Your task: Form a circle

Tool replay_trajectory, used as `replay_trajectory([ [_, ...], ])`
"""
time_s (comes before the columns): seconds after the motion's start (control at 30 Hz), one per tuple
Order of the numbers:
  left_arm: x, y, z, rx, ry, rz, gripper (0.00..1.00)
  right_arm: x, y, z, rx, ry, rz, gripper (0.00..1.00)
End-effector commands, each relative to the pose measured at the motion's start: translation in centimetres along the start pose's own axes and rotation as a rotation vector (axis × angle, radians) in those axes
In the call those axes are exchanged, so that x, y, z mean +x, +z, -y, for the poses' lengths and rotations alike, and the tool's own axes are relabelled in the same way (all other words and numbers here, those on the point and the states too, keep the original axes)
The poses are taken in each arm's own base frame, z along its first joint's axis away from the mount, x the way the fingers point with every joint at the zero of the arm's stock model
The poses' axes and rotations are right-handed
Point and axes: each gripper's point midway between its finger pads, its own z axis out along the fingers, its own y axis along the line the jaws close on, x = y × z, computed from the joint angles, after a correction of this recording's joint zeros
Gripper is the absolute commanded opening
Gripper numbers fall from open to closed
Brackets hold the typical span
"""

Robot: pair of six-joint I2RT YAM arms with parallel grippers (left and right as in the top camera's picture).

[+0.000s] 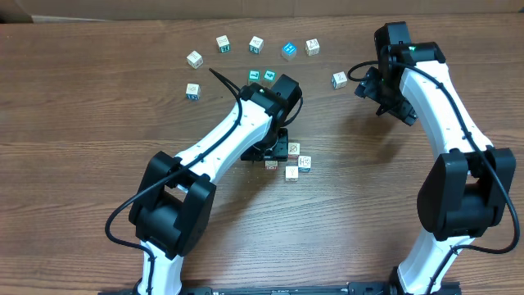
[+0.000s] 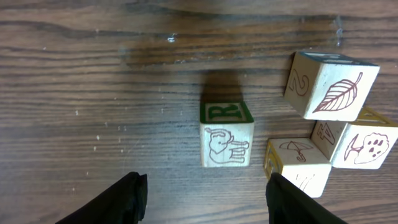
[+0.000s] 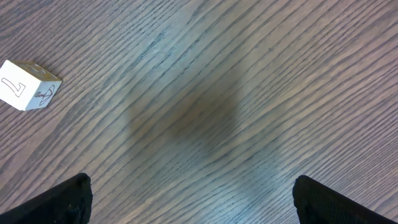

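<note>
Left end effector (image 2: 205, 186) released, above cube (image 2: 227, 140); right end effector (image 3: 191, 183) released, empty. Step: adding fourth cube. Next: clamp, seat against other cubes (image 2: 333, 87).

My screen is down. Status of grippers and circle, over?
Left gripper open, near elephant cube. Right gripper open, empty. Circle unfinished: elephant cube apart from other three. Nothing blocking.
</note>
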Motion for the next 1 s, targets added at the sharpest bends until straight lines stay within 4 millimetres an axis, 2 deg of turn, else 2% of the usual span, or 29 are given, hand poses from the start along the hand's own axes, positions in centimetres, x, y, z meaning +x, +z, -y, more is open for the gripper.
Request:
replay_trajectory([
  [0.0, 0.1, 0.0, -0.2, 0.006, 0.03, 0.009, 0.6, -0.9, -1.6, -0.2, -0.027, 0.014, 0.041, 1.0],
  [0.13, 0.0, 0.8, -0.1, 0.018, 0.029, 0.013, 0.6, -0.9, -1.6, -0.2, -0.027, 0.014, 0.041, 1.0],
  [0.33, -0.6, 0.8, 0.3, 0.035, 0.029, 0.041, 0.59, -0.9, -1.6, -0.2, -0.027, 0.014, 0.041, 1.0],
  [0.53, -0.6, 1.6, 0.6, 0.042, 0.037, 0.058, 0.51, -0.9, -1.6, -0.2, -0.027, 0.014, 0.041, 1.0],
  [0.83, -0.7, 2.0, 0.9, 0.049, 0.043, 0.069, 0.5, -0.9, -1.6, -0.2, -0.027, 0.014, 0.041, 1.0],
  [0.97, -0.6, 2.2, 1.1, 0.047, 0.049, 0.073, 0.46, -0.9, -1.6, -0.2, -0.027, 0.014, 0.041, 1.0],
])
